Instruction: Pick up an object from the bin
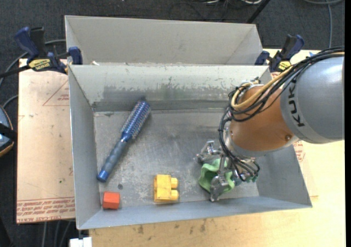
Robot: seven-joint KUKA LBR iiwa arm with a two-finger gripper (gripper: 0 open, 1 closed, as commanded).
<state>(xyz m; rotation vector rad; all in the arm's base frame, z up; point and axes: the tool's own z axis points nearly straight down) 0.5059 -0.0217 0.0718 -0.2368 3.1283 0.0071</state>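
A: See the gripper point(215, 173)?
B: Yes. Down low in the bin point(82, 147), in the near right part. Hanging off the big arm point(258, 125) from the right.
A: And the fingers point(219, 190)?
B: Pinching a green thing point(207, 177). One on its far side, one on its near side.
A: Lifted up, or down on the floor of the bin?
B: Can't tell. Very close to the near wall, though.
A: Anything else in there?
B: A yellow block point(165, 188), a bit left of the green thing, not touching. A red cube point(111, 200) in the near left corner. A blue brush point(126, 139) lying slanted on the left, bristles toward the far wall, handle end toward the cube.
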